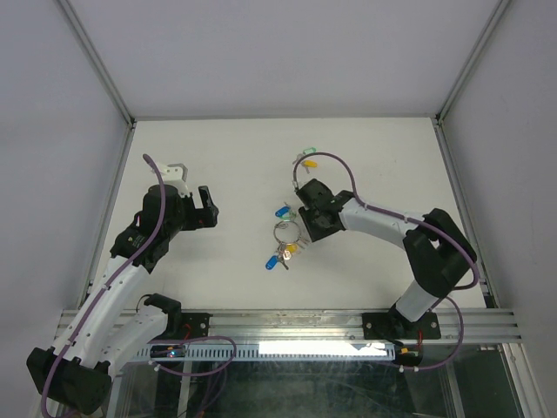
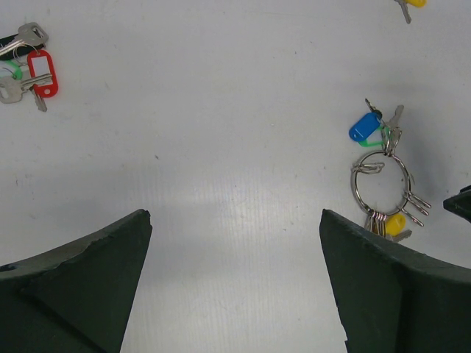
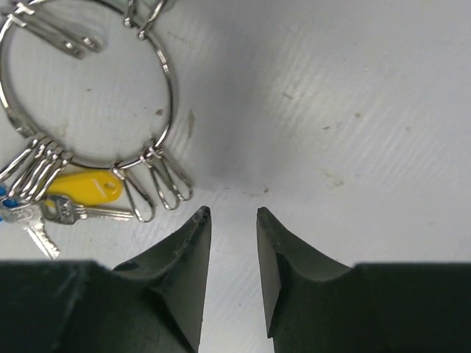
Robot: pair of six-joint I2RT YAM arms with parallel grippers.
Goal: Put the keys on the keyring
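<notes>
Keyring [image 3: 171,95], a thin, stiff, light wire loop, lies flat on the desk [image 3: 353,88] just ahead of the right fingers [image 3: 184,265], which stand slightly parted and empty; left fingers [image 2: 88,279] are wide open. Probably slippery: pinch across bare wire.

The table [image 1: 218,157] is plain white, with faint fine ribbing where it is seen close up. The keyring [image 3: 168,88] is bright silver wire, as are its small clips and the key blades. Its tags are one yellow tag [image 3: 85,186], one blue tag [image 1: 282,211] and a second blue tag [image 1: 271,262] — one of the blue ones with a thin green loop [image 2: 378,137]. One loose key has a green head [image 1: 306,152], another a yellow head [image 1: 310,163]. A separate bunch shows a red tag [image 2: 42,72] with a white label. The left gripper [image 2: 234,213] and right gripper [image 3: 233,217] are matt black; the arms [image 1: 117,287] are white and black, and the cables [image 1: 348,174] are purple.
</notes>
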